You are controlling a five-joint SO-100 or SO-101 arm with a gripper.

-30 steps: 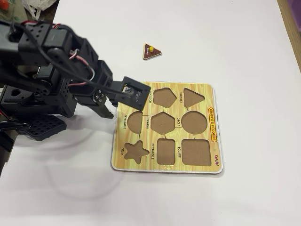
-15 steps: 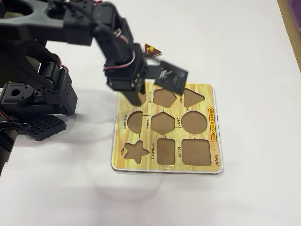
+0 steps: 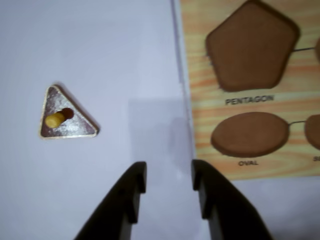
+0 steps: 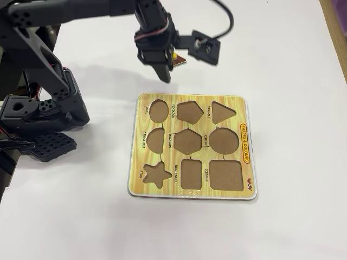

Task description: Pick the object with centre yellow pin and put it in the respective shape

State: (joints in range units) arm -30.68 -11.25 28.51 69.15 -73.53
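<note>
The object with centre yellow pin is a small dark-brown triangle lying flat on the white table, at the left in the wrist view. My gripper is open with only bare table between its black fingers, and the triangle lies up and to the left of them. In the fixed view the gripper hangs beyond the far edge of the puzzle board, covering most of the triangle. The board's triangle recess is empty.
The board has several empty shape recesses, with the pentagon and oval nearest the gripper. The arm's black base fills the left side. A wooden table edge runs along the right.
The arm has lifted and swung from the board's left side out past its far edge, bringing the gripper near the triangle. The triangle and board have stayed put.
</note>
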